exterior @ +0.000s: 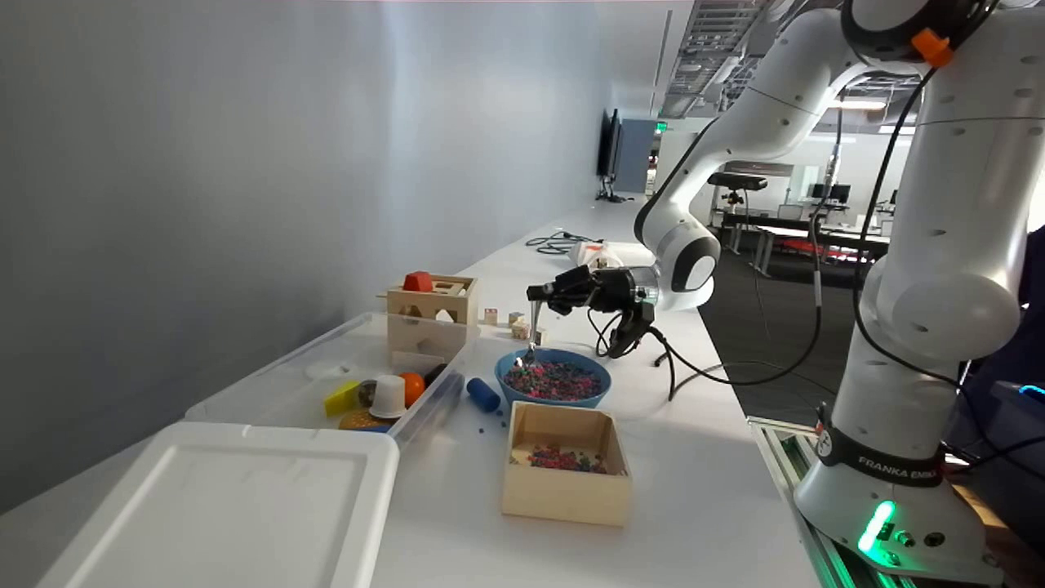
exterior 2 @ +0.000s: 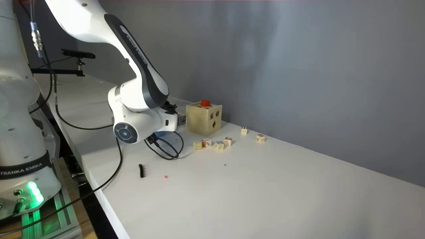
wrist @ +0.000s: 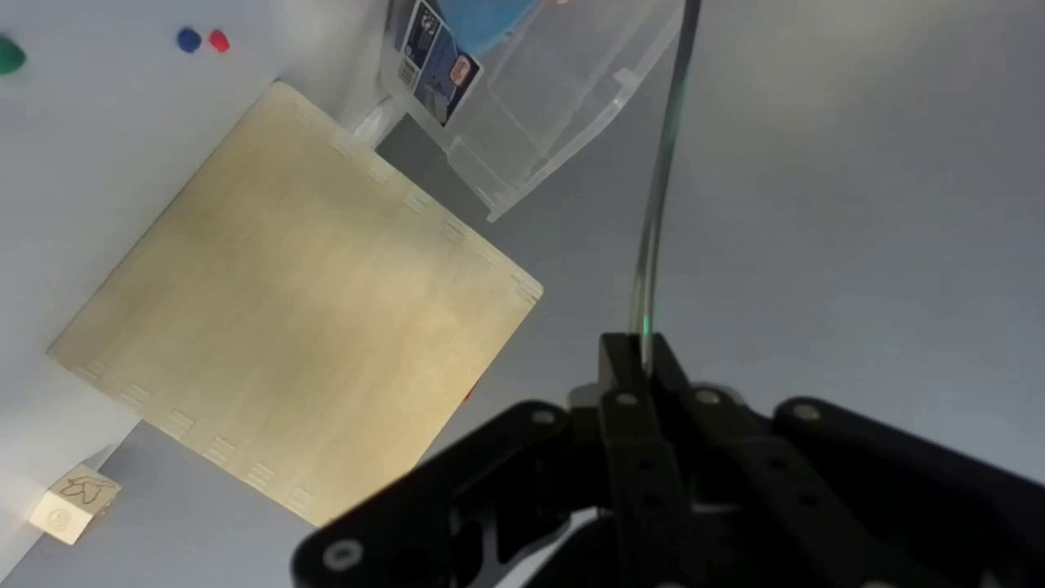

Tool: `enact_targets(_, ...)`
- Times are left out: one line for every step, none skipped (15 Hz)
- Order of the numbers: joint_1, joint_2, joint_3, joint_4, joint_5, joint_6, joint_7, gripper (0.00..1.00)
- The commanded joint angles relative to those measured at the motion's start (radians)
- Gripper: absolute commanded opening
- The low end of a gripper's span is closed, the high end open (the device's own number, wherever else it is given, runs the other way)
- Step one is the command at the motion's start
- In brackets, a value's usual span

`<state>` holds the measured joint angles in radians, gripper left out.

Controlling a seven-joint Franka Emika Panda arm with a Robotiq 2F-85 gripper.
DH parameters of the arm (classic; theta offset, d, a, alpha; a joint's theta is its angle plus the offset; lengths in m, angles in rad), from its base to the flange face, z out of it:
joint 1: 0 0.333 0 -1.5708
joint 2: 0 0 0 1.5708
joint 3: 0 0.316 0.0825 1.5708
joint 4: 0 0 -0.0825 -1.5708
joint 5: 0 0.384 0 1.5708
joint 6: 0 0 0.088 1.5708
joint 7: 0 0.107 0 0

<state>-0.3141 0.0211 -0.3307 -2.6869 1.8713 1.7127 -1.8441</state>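
Note:
My gripper (exterior: 536, 293) is shut on a thin metal utensil, which looks like a spoon (exterior: 535, 327). The utensil hangs down, slightly tilted, and its shiny head is at the inner side of a blue bowl (exterior: 563, 402) full of small coloured beads (exterior: 555, 380). I cannot tell whether the head touches the beads. In the wrist view the fingertips (wrist: 641, 353) pinch the utensil's handle (wrist: 663, 163); its head is out of view there. A wooden box (exterior: 565, 496) with some beads in it stands beside the bowl. In an exterior view the arm hides the gripper.
A clear bin (exterior: 433, 408) of toys and a white lid (exterior: 245, 506) lie along the wall. A wooden shape cube (exterior 2: 203, 120), small letter blocks (exterior 2: 219, 145), a blue cylinder (exterior: 483, 394) and looped cable (exterior 2: 170, 151) are near the bowl. A black clip (exterior 2: 142, 170) lies on the table.

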Motion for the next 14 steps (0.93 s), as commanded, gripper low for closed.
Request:
enact_targets(-0.011, 0.020, -0.007, 0.012, -0.032, -0.058, 0.055, 0.01)
enact_targets(-0.011, 0.020, -0.007, 0.013, -0.036, -0.061, 0.060, 0.01)
enact_targets(-0.012, 0.018, -0.008, 0.013, -0.044, -0.062, 0.067, 0.01)
enact_targets(-0.014, 0.016, -0.010, 0.013, -0.052, -0.065, 0.076, 0.01)
enact_targets(-0.015, 0.013, -0.011, 0.012, -0.059, -0.068, 0.081, 0.01)
enact_targets(-0.013, 0.004, -0.010, 0.010, -0.071, -0.067, 0.084, 0.01)
enact_targets(-0.012, -0.008, -0.009, 0.008, -0.085, -0.070, 0.084, 0.01)
enact_targets(-0.010, -0.018, -0.007, 0.006, -0.098, -0.070, 0.080, 0.01)
enact_targets(-0.007, -0.032, -0.005, 0.003, -0.112, -0.070, 0.076, 0.01)
enact_targets(-0.005, -0.047, -0.002, 0.000, -0.127, -0.072, 0.073, 0.01)
enact_targets(-0.002, -0.063, 0.001, -0.005, -0.133, -0.074, 0.065, 0.01)
enact_targets(0.002, -0.082, 0.006, -0.010, -0.132, -0.077, 0.056, 0.01)
enact_targets(0.006, -0.102, 0.013, -0.014, -0.135, -0.074, 0.052, 0.01)
enact_targets(0.012, -0.126, 0.022, -0.021, -0.128, -0.065, 0.039, 0.01)
